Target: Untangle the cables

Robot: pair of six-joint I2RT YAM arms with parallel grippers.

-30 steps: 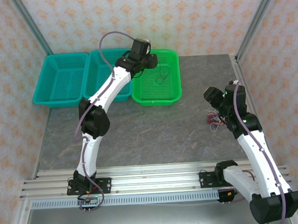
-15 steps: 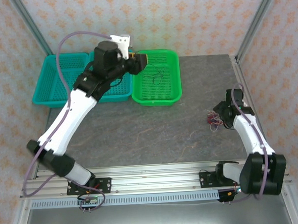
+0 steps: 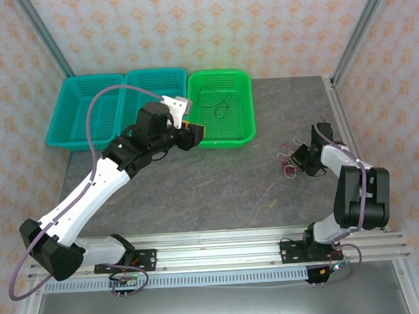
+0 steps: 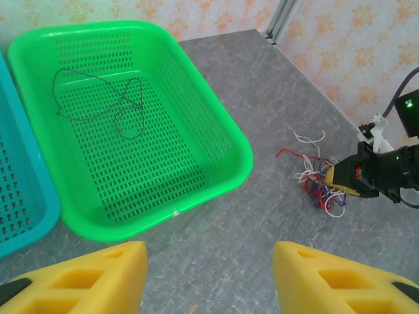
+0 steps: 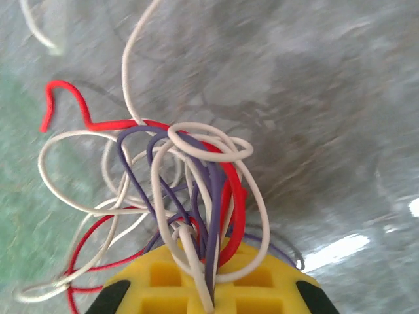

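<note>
Top external view: right tool [image 3: 298, 159] has clamped the cables [image 3: 287, 169].

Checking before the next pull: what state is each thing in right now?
Left end effector: open, empty.
Right end effector: shut on cable tangle.
Cable tangle: knotted, on table.
Black cable: loose, in green basket.
Green basket: holds one cable.
Left teal basket: empty.
Middle teal basket: visible part empty.
</note>
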